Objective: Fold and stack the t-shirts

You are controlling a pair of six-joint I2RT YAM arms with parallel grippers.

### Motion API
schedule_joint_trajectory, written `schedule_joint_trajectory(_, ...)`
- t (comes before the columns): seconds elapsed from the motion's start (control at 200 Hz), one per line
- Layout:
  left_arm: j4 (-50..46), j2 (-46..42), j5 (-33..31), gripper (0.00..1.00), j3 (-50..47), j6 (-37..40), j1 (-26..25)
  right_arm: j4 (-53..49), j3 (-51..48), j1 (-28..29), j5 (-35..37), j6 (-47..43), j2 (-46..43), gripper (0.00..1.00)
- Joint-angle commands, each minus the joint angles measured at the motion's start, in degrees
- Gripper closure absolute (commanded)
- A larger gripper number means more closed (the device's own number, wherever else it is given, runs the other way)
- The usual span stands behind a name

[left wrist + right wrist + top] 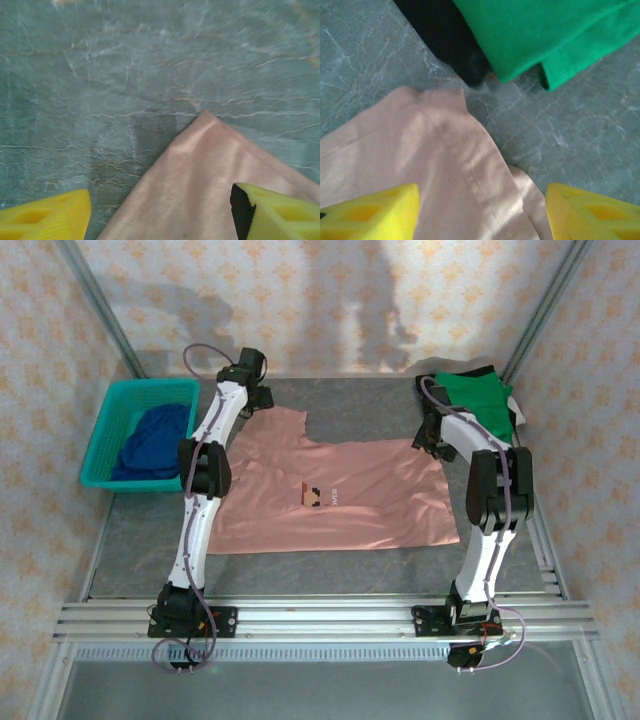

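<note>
**Item 1. Dusty-pink t-shirt** [340, 505]. It is spread flat, graphic side up, across the middle of the tabletop [360, 410]. The small brown-and-white chest graphic [315, 495] is near its centre. It is not yet folded, and judged to be the shirt in hand, since both arms reach to its far edge.

**Item 2. Left gripper** [260, 397]. It is at the far-left corner of the pink shirt. In the left wrist view its yellow fingers [50, 217] stand apart, gripping nothing. The pointed cloth corner [200, 190] lies flat on the tabletop between them, probably lined up for a pinch.

**Item 3. Right gripper** [428, 435]. It is at the far-right corner of the same shirt. Its fingers [370, 212] are likewise apart and straddle a hemmed corner [420, 165] that lies loose on the tabletop, not clamped. With Item 2 it forms a matched pair, which suggests both corners are to be lifted together for a fold toward the near edge.

**Item 4. Bright green t-shirt** [478, 398]. It lies folded in the far-right corner, just beyond the right gripper. This is apparently the stacking spot. It rests on a dark cloth [450, 35] of a kind I cannot tell.

**Item 5. Dark blue t-shirt** [152, 440]. It lies crumpled in the teal plastic basket [105, 420] at far left, well apart from the pink shirt and awaiting its turn.
</note>
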Motion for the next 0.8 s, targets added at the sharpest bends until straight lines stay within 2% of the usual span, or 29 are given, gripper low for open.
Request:
schedule_joint_trajectory(0.0, 4.64, -1.02, 2.49, 0.26, -1.89, -0.40, 1.26, 0.11, 4.77, -0.18, -0.70, -1.61, 2.97, 0.36)
schedule_joint_trajectory(0.335, 6.02, 3.70, 7.90, 0.37, -0.54, -0.73, 1.28, -1.70, 8.22, -0.41, -1.06, -0.94, 7.25, 0.40)
schedule_joint_trajectory(0.41, 6.98, 4.23, 9.71, 0.46, -0.49, -0.56, 1.28, -0.89, 7.28, -0.45, -1.29, -0.82, 7.16, 0.44)
schedule_joint_trajectory(0.515, 7.28, 4.57, 12.51, 0.63, -0.23, -0.08, 1.29, -0.33, 7.12, -0.66, -2.71, -0.70, 7.55, 0.50)
schedule_joint_trajectory(0.626, 6.85, 3.79, 14.41, 0.82, -0.13, 1.22, 1.23, -0.67, 8.02, -0.88, -2.55, -0.72, 8.37, 0.61)
schedule_joint_trajectory(0.701, 6.43, 2.67, 15.17, 1.00, -0.15, 1.85, 1.40, -1.35, 8.89, -0.97, -2.21, -0.77, 8.65, 0.71)
schedule_joint_trajectory(0.791, 6.10, 1.00, 16.58, 1.00, -0.21, 1.65, 1.98, -1.72, 9.48, -1.06, -1.98, -1.00, 8.39, 0.80)
